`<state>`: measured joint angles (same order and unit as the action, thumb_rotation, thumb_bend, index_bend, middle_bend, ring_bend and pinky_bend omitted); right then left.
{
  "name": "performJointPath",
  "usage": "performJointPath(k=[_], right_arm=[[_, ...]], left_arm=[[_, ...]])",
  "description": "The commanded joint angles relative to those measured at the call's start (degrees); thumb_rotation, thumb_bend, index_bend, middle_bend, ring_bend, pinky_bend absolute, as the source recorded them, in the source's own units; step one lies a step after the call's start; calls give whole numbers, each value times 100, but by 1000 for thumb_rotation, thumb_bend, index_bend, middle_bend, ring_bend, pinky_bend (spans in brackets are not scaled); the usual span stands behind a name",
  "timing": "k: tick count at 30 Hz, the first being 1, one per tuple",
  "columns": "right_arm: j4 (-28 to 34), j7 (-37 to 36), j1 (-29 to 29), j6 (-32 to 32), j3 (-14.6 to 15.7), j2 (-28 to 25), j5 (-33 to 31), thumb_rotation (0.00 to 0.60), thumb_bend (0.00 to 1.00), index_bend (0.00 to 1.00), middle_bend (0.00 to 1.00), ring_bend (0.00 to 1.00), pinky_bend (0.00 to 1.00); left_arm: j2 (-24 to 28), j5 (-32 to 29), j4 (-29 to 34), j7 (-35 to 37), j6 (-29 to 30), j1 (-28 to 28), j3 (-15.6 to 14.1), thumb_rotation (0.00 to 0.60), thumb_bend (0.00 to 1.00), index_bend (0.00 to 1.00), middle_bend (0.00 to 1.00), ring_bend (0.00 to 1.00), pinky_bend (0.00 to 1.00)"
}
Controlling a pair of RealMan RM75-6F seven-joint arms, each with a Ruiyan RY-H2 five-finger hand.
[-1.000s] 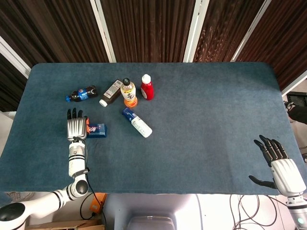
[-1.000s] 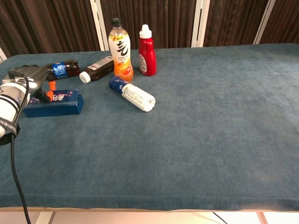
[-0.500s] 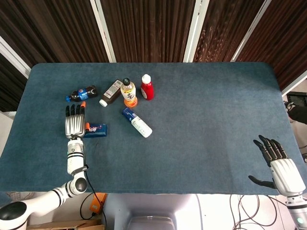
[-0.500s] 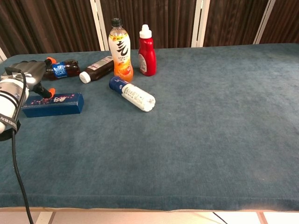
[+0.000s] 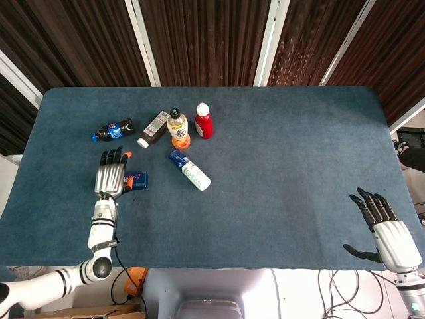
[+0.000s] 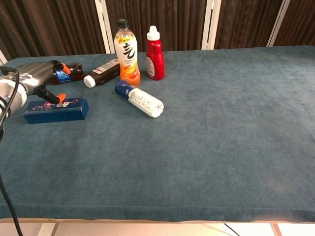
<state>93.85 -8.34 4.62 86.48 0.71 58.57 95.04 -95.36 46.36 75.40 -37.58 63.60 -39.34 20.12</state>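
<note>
Blue fabric covers the counter point(image 5: 279, 173), soft and napped, w/ all the objects bunched toward your left. Your left robot hand point(image 5: 111, 178) hovers flat over the left end of the dark-blue box point(image 6: 55, 109), fingers spread and straight, nothing gripped; in the chest view its orange-tipped thumb sits right at the box's top edge, but whether it touches can't be told. The box lies flat, long axis running left-right across the counter, and it extends from under the palm out toward the robot's right, so it's just below and slightly right of that hand. It's a rectangular carton, printed, hard edges. Your right robot hand point(image 5: 388, 232) is far off at the near right corner, open, fingers splayed, holding nothing, well apart from everything, so the left is by far the nearer one. Just beyond the left fingertips a small cola bottle point(image 5: 113, 129) lies on its side, dark plastic w/ blue label. Next to it a brown bottle point(image 5: 153, 128) w/ white cap also lies down, angled. An orange drink bottle point(image 6: 126, 51) and a red squeeze bottle point(image 6: 154, 60) w/ white cap stand upright near each other. Between those and the box, a white tube-shaped bottle point(image 6: 141, 99) w/ blue end lies diagonally; smooth round plastic, so prob. rolls easily.
</note>
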Motion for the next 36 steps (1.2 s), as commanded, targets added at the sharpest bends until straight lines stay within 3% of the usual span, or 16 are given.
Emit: performJointPath(k=[1, 5, 11, 22, 28, 30, 34, 36], right_arm=[[3, 14, 3, -9, 2, 4, -1, 600, 145, 0, 0, 0, 0], [11, 27, -6, 6, 10, 7, 15, 600, 145, 0, 0, 0, 0], [2, -11, -14, 28, -7, -3, -11, 600, 145, 0, 0, 0, 0], [-1, -10, -12, 22, -14, -1, -25, 600, 145, 0, 0, 0, 0], [8, 30, -1, -11, -14, 7, -34, 600, 145, 0, 0, 0, 0], [11, 37, 0, -16, -14, 9, -37, 600, 145, 0, 0, 0, 0], [14, 44, 0, -15, -14, 11, -35, 600, 145, 0, 0, 0, 0], [12, 44, -1, -10, -12, 11, -27, 600, 145, 0, 0, 0, 0]], left_arm=[[491, -632, 749, -611, -184, 16, -147, 600, 352, 102, 0, 0, 3], [514, -899, 704, -852, -207, -111, -267, 600, 345, 28, 0, 0, 0], [414, -1279, 423, -834, -393, -238, -334, 600, 347, 21, 0, 0, 0], [177, -1352, -208, -590, -408, -392, -395, 600, 373, 354, 0, 0, 0], [176, -1289, -220, -455, -410, -411, -423, 600, 374, 430, 0, 0, 0], [197, -1249, -178, -396, -401, -402, -436, 600, 370, 367, 0, 0, 0], [262, -1091, -52, -185, -367, -361, -439, 600, 356, 58, 0, 0, 0], [322, -921, 57, -24, -328, -319, -453, 600, 350, 0, 0, 0, 0]])
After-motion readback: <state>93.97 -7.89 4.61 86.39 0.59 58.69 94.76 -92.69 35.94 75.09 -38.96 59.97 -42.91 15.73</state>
